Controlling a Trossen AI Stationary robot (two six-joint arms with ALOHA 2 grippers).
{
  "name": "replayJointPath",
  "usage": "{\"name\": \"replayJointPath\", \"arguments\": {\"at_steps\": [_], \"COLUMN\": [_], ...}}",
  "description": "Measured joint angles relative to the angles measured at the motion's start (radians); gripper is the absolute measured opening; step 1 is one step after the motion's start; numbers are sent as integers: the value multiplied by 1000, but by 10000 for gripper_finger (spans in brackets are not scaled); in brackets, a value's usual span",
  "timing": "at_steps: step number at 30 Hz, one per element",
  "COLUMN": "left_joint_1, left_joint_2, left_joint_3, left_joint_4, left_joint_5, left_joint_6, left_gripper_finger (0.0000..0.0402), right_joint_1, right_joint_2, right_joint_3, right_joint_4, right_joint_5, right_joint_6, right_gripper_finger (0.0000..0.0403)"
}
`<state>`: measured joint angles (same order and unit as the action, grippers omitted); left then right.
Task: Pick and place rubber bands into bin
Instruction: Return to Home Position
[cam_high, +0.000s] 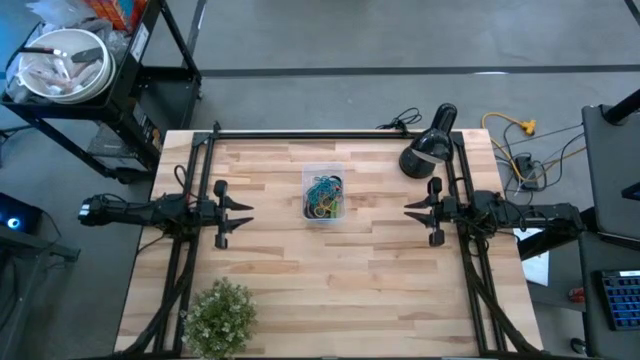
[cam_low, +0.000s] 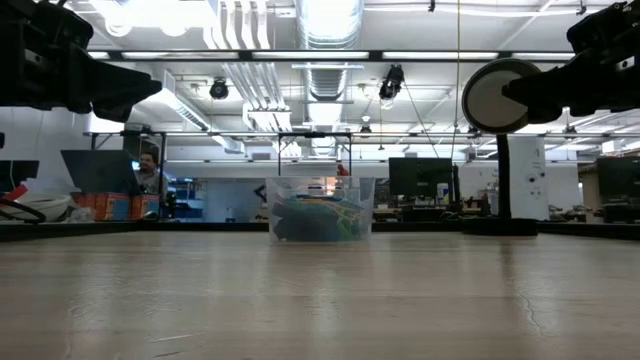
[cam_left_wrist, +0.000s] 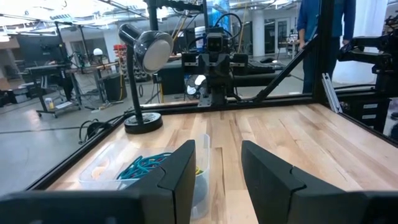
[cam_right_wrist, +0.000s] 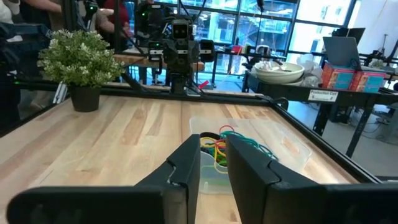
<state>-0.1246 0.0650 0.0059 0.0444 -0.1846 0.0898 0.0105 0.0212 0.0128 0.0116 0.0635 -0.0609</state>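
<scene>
The clear bin (cam_high: 322, 168) stands on the wooden table a little beyond its middle, between the two arms. The rubber bands (cam_high: 322, 196) lie inside it as a tangle of blue, green and yellow loops, which also shows in the low view (cam_low: 320, 220). My left gripper (cam_high: 247, 212) hovers level at the table's left side, open, pointing toward the bin (cam_left_wrist: 99, 173), with nothing between its fingers. My right gripper (cam_high: 409, 210) hovers level at the right side with a narrow gap and nothing in it; past its fingers lie the bin (cam_right_wrist: 292, 148) and bands (cam_right_wrist: 249, 140).
A black desk lamp (cam_high: 428, 150) stands at the table's far right, and a potted plant (cam_high: 220, 316) at its near left corner. Black frame rails (cam_high: 330, 133) run along the far edge and both sides. A white bowl (cam_high: 60, 62) sits on a cart off the table.
</scene>
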Motion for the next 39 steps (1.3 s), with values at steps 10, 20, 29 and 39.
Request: {"name": "replayJointPath", "arguments": {"at_steps": [10, 20, 29, 39], "left_joint_1": [0, 0, 0, 0], "left_joint_2": [-2, -2, -1, -2], "left_joint_3": [0, 0, 0, 0], "left_joint_4": [0, 0, 0, 0], "left_joint_5": [0, 0, 0, 0], "left_joint_6": [0, 0, 0, 0], "left_gripper_finger": [115, 115, 115, 115], "right_joint_1": [0, 0, 0, 0], "right_joint_2": [0, 0, 0, 0], "right_joint_3": [0, 0, 0, 0], "right_joint_4": [0, 0, 0, 0], "right_joint_5": [0, 0, 0, 0], "right_joint_6": [0, -2, 1, 1], "right_gripper_finger": [76, 75, 70, 79]}}
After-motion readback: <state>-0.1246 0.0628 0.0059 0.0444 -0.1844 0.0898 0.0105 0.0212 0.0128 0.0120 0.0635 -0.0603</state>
